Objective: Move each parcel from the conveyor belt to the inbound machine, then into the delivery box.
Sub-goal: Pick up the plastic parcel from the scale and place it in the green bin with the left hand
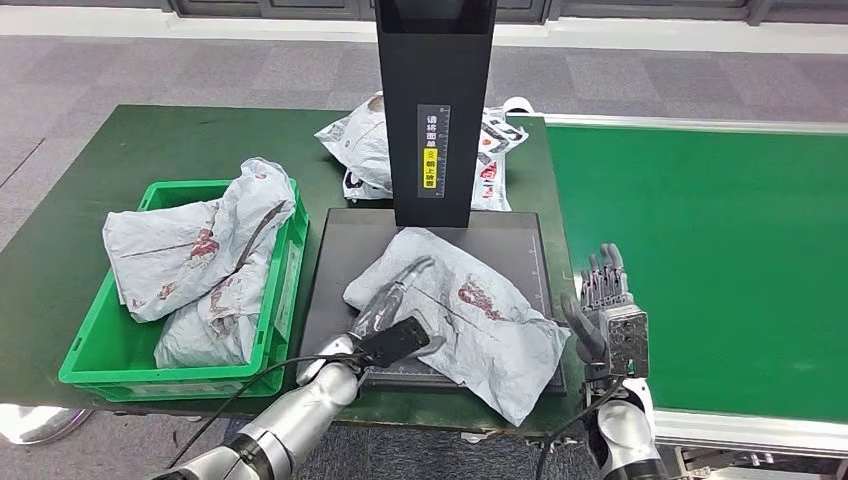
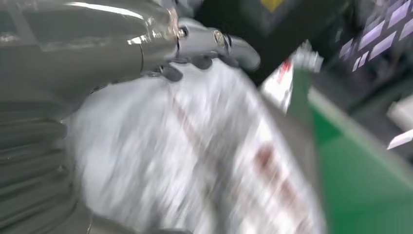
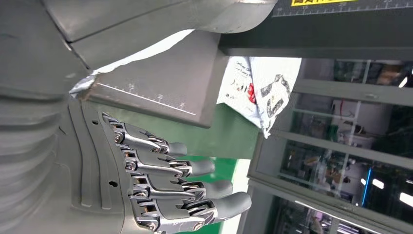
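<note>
The conveyor belt (image 1: pixel 720 260) on the right carries no parcel in view. The desk (image 1: pixel 80 200) holds the inbound machine (image 1: pixel 520 235), and one parcel (image 1: pixel 480 320) lies on its plate, so step 1 looks done for it. The delivery box (image 1: pixel 110 350) at left has approx. 2 parcels inside; another bag (image 1: pixel 360 145) lies far, behind the machine. The left robot hand (image 1: pixel 395 290) rests on the parcel; grip: cannot tell. The right robot hand (image 1: pixel 605 300) is wide, holding nothing. Left to do: move the parcel into the box.
</note>
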